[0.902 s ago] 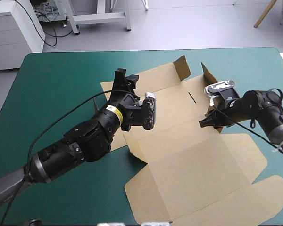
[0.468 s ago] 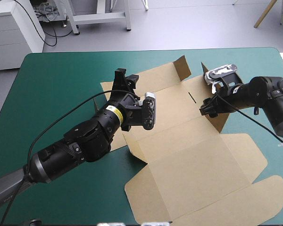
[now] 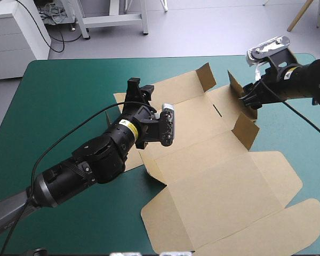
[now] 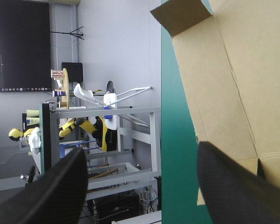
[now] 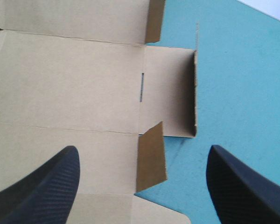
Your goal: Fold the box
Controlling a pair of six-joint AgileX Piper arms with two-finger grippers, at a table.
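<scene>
I log three items.
1. Box (image 3: 213, 176): brown sheet lying mostly flat on the teal-green cover (image 3: 64, 96), small flaps raised.
2. Left gripper (image 4: 140, 154): fingers spread, box panel ahead of one finger.
3. Right gripper (image 5: 142, 149): fingers spread, a raised flap ahead between them.

Reaching forward from lower left with left arm (image 3: 90, 165), wrist rolled quarter turn, left gripper (image 3: 141, 88) held wide open. Coming in from right with right arm (image 3: 309, 80), right gripper (image 3: 250, 98) angled downward, fingers (image 5: 46, 186) spread wide apart.
</scene>
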